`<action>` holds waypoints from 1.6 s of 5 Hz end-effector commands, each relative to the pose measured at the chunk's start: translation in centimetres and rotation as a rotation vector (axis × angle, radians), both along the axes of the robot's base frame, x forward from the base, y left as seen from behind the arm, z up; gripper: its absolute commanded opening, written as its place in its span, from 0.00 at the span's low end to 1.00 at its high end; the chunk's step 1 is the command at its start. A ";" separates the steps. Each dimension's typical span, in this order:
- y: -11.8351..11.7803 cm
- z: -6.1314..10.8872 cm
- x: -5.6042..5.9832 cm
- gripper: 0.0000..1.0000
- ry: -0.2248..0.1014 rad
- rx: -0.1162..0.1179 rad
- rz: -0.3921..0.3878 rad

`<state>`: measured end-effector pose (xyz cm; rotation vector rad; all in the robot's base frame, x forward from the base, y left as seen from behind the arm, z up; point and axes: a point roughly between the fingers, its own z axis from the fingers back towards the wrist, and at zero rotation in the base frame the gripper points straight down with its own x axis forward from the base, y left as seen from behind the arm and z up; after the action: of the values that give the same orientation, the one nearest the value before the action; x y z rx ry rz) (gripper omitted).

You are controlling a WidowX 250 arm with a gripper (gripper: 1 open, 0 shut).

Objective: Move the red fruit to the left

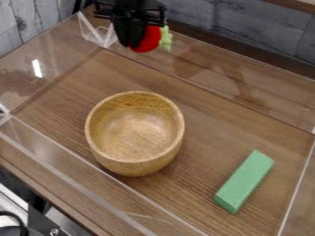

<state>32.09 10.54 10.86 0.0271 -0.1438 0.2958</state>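
Note:
The red fruit [150, 39] is small, round and bright red with a green leafy cap [167, 41] on its right side. It hangs above the far part of the wooden table, at the top of the camera view. My black gripper [139, 35] comes down from the top edge and is shut on the red fruit, its dark fingers covering the fruit's left half. The fruit is off the table surface, well behind the wooden bowl.
A wooden bowl [134, 132] stands mid-table. A green rectangular block [245, 182] lies at the front right. Clear acrylic walls [50, 64] fence the wooden table, with a clear bracket [96, 31] at the back left beside the gripper.

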 end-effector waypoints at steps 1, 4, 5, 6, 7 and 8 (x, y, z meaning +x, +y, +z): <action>2.0 1.5 1.3 0.00 -0.058 0.036 0.016; 6.4 -1.4 1.5 0.00 -0.036 0.077 0.099; 8.3 -1.9 0.9 0.00 -0.026 0.093 0.064; 9.2 -2.5 0.5 0.00 -0.014 0.098 0.019; 10.0 -2.9 0.3 0.00 -0.005 0.096 -0.024; 10.8 -3.9 1.2 0.00 0.002 0.089 -0.024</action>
<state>32.41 20.31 4.47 0.0816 -0.0838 0.2518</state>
